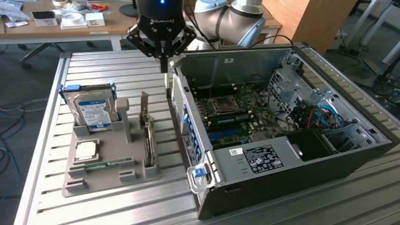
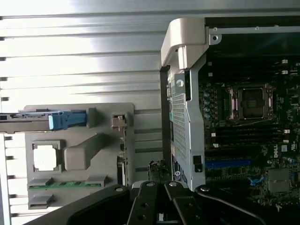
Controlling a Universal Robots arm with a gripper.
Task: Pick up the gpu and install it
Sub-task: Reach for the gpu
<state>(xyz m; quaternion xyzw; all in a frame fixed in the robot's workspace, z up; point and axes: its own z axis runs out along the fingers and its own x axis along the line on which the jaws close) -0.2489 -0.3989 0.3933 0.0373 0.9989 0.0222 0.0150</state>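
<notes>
The exterior view takes in the whole open computer case (image 1: 350, 154) lying on its side on a ribbed, pale metal tabletop (image 1: 93, 70). It also shows the black tool (image 1: 164, 64) hanging above the case's perforated rear wall, over the corner farthest from the camera. The tool's fingers are clenched together with nothing between them.

Beside that rear wall, outside the case, sits a matte grey moulded holder (image 1: 106, 180). The gpu (image 1: 148, 140) stands on edge in the holder slot nearest the case. It is a thin dark card with a pale metal bracket rising at its far end, and it is apart from the tool. Farther from the case, the holder carries an upright boxy hard drive (image 1: 93, 112) with a blue-white label. It also holds a flat square processor chip (image 1: 85, 150) and a narrow green RAM stick (image 1: 103, 165).

The wrist view looks straight down, so the gpu appears as no more than a slim dark line, and the tool's black linkages are seen from behind. It also shows the empty metal processor socket on the green motherboard (image 1: 234, 112) squarely from above. The exterior view adds the case's grey power supply (image 1: 269, 157) with its white label.
</notes>
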